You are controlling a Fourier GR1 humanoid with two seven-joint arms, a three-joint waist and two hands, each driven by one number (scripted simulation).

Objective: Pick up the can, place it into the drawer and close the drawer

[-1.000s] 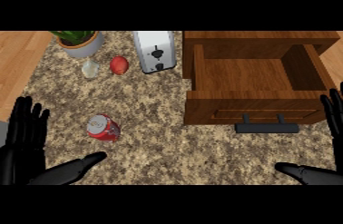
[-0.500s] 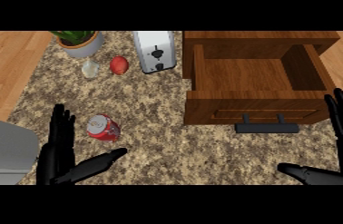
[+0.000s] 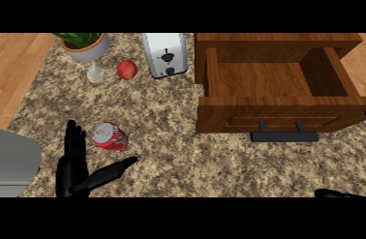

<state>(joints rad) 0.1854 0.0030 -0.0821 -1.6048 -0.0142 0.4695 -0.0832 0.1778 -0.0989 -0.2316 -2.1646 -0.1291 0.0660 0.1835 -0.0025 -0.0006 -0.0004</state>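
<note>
A red can (image 3: 109, 136) stands upright on the speckled counter, left of centre. My left hand (image 3: 73, 166) is open just below and left of it, fingers straight up beside the can, thumb spread to the right, apart from the can. The wooden drawer (image 3: 275, 78) stands pulled open at the upper right, its inside bare, with a black handle (image 3: 283, 135) on its front. Only a sliver of my right hand (image 3: 337, 193) shows at the bottom right corner; its fingers are hidden.
At the back left stand a potted plant (image 3: 83, 43), a small pale shaker (image 3: 97, 74), a red apple-like fruit (image 3: 127, 69) and a white toaster (image 3: 165, 54). The wooden floor shows past the counter's left edge.
My left hand has moved right, closing in beside the can; a grey object shows at the left edge. My right hand has dropped almost out of view.
</note>
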